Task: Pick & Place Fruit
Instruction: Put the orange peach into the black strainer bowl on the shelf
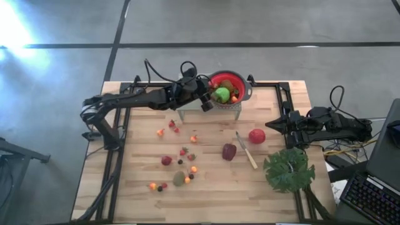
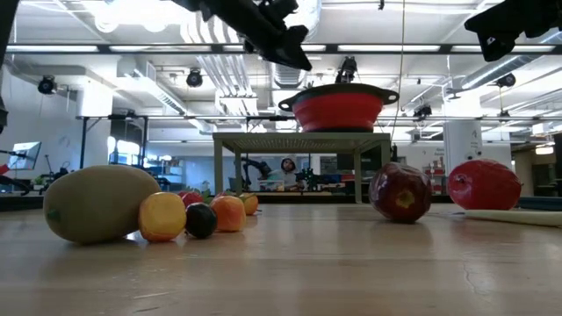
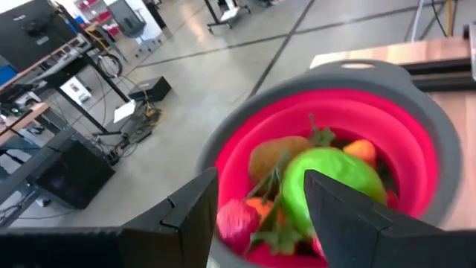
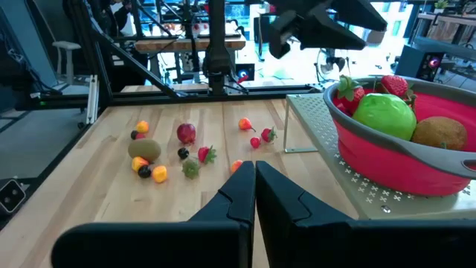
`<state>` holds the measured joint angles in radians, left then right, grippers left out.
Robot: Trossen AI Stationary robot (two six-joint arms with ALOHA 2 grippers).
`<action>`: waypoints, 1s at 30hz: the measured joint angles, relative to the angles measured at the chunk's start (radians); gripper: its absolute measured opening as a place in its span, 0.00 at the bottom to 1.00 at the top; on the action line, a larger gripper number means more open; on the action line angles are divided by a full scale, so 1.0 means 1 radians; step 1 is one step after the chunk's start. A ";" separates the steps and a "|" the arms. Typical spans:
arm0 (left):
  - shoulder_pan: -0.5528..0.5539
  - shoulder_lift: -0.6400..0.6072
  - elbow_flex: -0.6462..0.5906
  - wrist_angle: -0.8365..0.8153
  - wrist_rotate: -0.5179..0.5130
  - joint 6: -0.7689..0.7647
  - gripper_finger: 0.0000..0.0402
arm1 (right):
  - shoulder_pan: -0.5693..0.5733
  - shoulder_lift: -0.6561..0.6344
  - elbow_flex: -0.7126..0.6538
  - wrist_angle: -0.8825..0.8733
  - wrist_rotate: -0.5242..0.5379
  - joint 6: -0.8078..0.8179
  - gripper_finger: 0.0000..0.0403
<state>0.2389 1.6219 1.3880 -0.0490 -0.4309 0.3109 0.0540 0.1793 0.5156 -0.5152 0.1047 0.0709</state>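
Fruit lies in two places: loose on my wooden counter (image 1: 206,181), and heaped in the red colander (image 1: 229,83) at the counter's 12 o'clock. Nearest the front edge, around 7 o'clock, a brown kiwi (image 1: 179,179) sits among small orange pieces (image 1: 152,185) and a dark berry (image 1: 159,188). Just past them come strawberries (image 1: 183,152) and a small red fruit (image 1: 166,160). Toward 3 o'clock a dark maroon fruit (image 1: 229,151) and a red apple (image 1: 256,135) flank a slim knife (image 1: 245,150), with a big green leaf (image 1: 288,169) at 4 o'clock. The colander stands on a perforated metal stand (image 1: 209,111) and holds a green apple (image 3: 331,182), a kiwi and strawberries. My left end effector (image 3: 260,212) hovers over the colander's rim, fingers apart and empty. My right end effector (image 4: 254,195) waits at the 3 o'clock edge, fingers together. Beyond the counter spreads a grey concrete floor (image 1: 250,22), and farther off a bright workshop with benches and ceiling lights.
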 joint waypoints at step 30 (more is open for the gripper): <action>-0.156 -0.259 -0.001 -0.949 0.001 -0.480 0.51 | 0.000 0.000 0.000 0.000 0.000 0.000 0.02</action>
<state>0.0830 1.3624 1.3871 -0.9980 -0.4302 -0.1692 0.0542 0.1795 0.5156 -0.5156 0.1047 0.0708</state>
